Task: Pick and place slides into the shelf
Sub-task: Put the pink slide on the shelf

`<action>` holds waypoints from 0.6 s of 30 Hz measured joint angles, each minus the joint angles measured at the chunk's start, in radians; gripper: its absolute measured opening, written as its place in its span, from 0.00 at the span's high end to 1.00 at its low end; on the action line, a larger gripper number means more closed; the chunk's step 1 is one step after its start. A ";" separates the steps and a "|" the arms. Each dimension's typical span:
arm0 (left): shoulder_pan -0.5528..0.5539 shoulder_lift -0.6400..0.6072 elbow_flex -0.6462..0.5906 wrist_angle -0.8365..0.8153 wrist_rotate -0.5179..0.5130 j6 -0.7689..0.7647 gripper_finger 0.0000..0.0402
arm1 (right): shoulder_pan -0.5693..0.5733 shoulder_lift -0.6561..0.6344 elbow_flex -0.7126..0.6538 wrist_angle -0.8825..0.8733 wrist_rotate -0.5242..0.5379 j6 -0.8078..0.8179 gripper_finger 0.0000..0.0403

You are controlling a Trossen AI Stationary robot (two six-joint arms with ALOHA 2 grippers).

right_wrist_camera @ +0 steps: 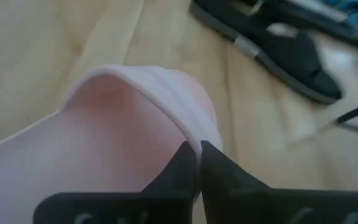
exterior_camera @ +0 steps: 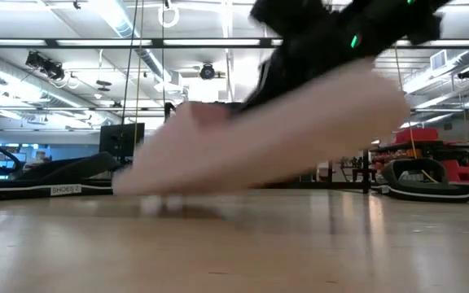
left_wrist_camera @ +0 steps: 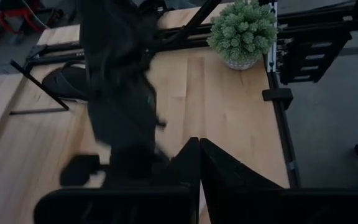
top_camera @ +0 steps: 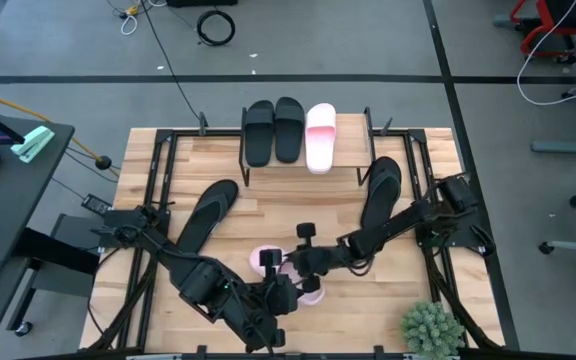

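Pink slide (exterior_camera: 243, 146) is right up front at the near middle of the surface (top_camera: 288, 205), tipped with one end touching the wood and the other end hoisted. That's because the right gripper (right_wrist_camera: 197, 158) has its fingers pinched tight on the rim of the strap, so it's getting levered up from there rather than lifted flat. My guess is the strap is just the easiest bit to grab on a floppy sandal. The left gripper (left_wrist_camera: 199, 162) sits just on the near side of the same slide, fingers pressed together with nothing in them, so it looks like it's simply waiting. The shelf (top_camera: 351, 150) is at the far middle, already carrying a black pair (top_camera: 259, 130) and a shelved pink one (top_camera: 320, 135) side by side with toes pointing away, and there's a bare strip on its right, which I'd bet is where this one goes. Two loose black slides lie out on the surface, left black slide (top_camera: 208, 212) and right black slide (top_camera: 381, 185), well apart.
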 joint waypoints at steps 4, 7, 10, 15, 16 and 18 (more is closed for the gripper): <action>-0.012 0.000 0.000 -0.002 0.000 -0.044 0.96 | 0.060 -0.113 0.000 -0.101 0.147 0.006 0.98; -0.019 0.000 0.000 0.001 0.000 -0.049 0.97 | 0.089 -0.227 0.000 -0.244 0.292 0.057 0.98; -0.020 0.000 0.000 0.001 0.001 -0.048 0.98 | 0.094 -0.358 0.000 -0.371 0.425 0.130 0.98; -0.018 0.000 0.000 0.002 0.000 -0.049 0.97 | 0.064 -0.554 0.000 -0.563 0.665 0.182 0.98; -0.018 0.000 0.000 0.003 0.000 -0.049 0.96 | 0.049 -0.591 0.000 -0.600 0.717 0.188 0.98; -0.018 0.000 0.000 0.005 0.000 -0.050 0.95 | 0.004 -0.653 0.001 -0.663 0.798 0.192 0.98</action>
